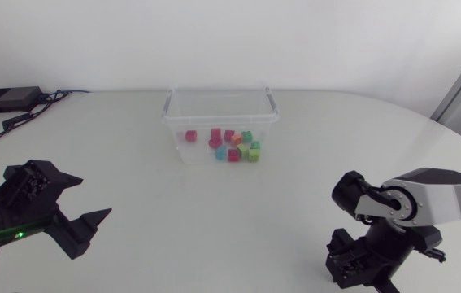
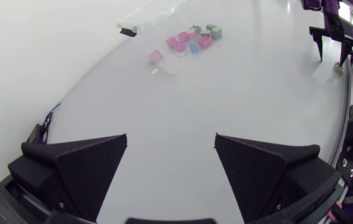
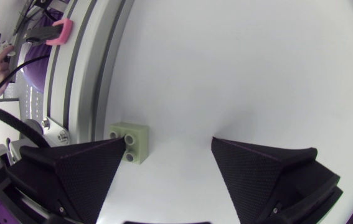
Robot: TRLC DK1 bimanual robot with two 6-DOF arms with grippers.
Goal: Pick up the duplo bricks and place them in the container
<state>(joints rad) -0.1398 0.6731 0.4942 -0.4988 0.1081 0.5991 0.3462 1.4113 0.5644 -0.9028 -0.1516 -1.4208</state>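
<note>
Because the pale green duplo brick (image 3: pixel 131 142) is judged to be a small, rigid, lightweight moulding with smooth and fairly slick walls, take hold of it across two opposite flat walls, clear of the studs, with the broad fingers square to those faces. Firm pressure should not harm it, but an off-centre pinch may make it pivot or slip out. This brick lies on the table (image 1: pixel 214 220) close to its near edge, just beside the tip of one finger of the right gripper (image 3: pixel 169 143); contact cannot be confirmed. At least three studs show on the face nearest that gripper. The right gripper's fingers stand wide apart and hold nothing, with the brick outside the gap rather than centred in it. The left gripper (image 2: pixel 171 138) is likewise spread wide over bare table, with nothing in its grasp. Well beyond both, towards the far side of the table, stands the clear plastic container (image 1: pixel 167 110), open-topped. It already holds a cluster of bricks (image 1: pixel 234 145) in pink, red, blue, orange and green, resting on its floor; free space remains for another.
</note>
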